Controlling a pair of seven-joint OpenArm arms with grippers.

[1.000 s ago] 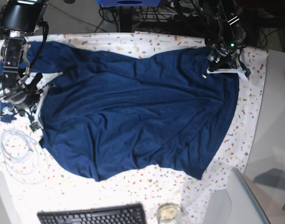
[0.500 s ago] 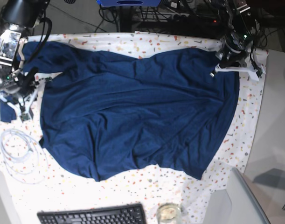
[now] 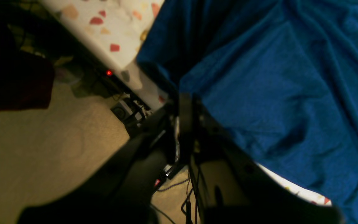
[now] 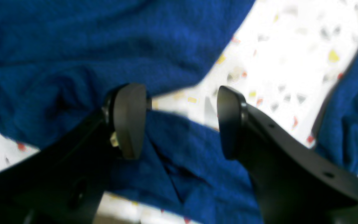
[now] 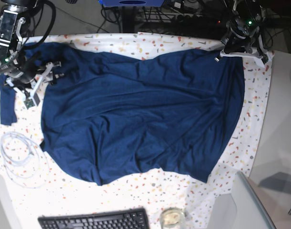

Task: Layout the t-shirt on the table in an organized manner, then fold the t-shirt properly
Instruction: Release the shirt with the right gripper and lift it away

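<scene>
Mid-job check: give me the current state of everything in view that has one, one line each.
t-shirt: spread open across the table, wrinkled, not folded.
right gripper: open above a sleeve, holding nothing.
left gripper: shut at the shirt's far corner by the table edge; whether it pinches fabric is unclear.
table: mostly covered by the shirt.
white cable: coiled loosely beside the shirt.
keyboard: lying at the near edge.

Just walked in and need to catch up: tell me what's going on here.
A two-armed robot is spreading a navy t-shirt flat on the speckled table. The left tool is shut at the shirt's far corner by the table edge. The right tool stands open above a sleeve. The shirt lies mostly flat but wrinkled, not yet folded.
</scene>
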